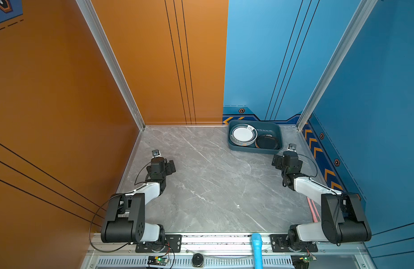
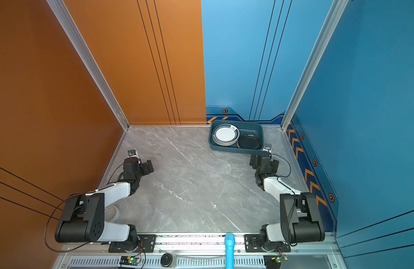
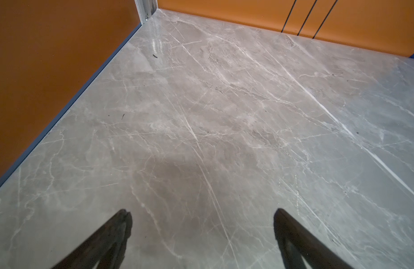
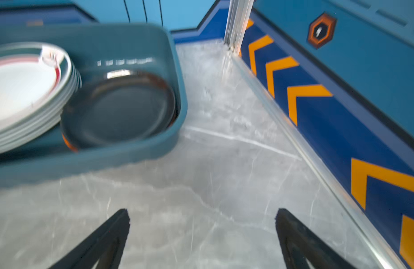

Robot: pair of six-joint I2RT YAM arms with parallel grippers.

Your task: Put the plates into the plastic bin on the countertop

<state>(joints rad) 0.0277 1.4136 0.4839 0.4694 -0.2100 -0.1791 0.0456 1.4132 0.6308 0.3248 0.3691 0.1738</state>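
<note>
Clock directions are read in the top views from the middle of the countertop [image 1: 213, 186], with 6 o'clock at the near aluminium rail [image 1: 224, 240] and 12 o'clock at the far wall [image 1: 201, 69].

At 6 o'clock a blue cylinder [image 1: 256, 248] crosses the rail between the two arm bases. The left arm [image 1: 131, 216] is based at 7 o'clock. Its black upper link is folded back over the base, its white forearm runs toward 12 o'clock, and its wrist is turned inward. In a top view a pale ring [image 2: 111, 213] lies partly hidden beneath this arm.

The left gripper [image 1: 170, 166] hangs at 9 o'clock above bare marble. In the wrist view its fingers [image 3: 122, 223] are spread wide with nothing between them. The right arm [image 1: 340, 216], based at 5 o'clock, mirrors this fold.

The right gripper [image 1: 276, 161] sits at 2 o'clock, just on the near side of the plastic bin [image 1: 254, 150] and apart from it. Its fingers [image 4: 122, 223] are likewise wide apart and empty over the countertop, seen in a motion-blurred wrist view.

The bin stands at 1 o'clock against the far wall. The plates lie inside it. A stack of white plates [image 1: 243, 134] with dark rims fills the left half, and a black plate [image 1: 267, 142] fills the right half. The stack's edge overhangs the black plate, and an orange edge [image 4: 68, 143] shows beneath the black plate.
</note>
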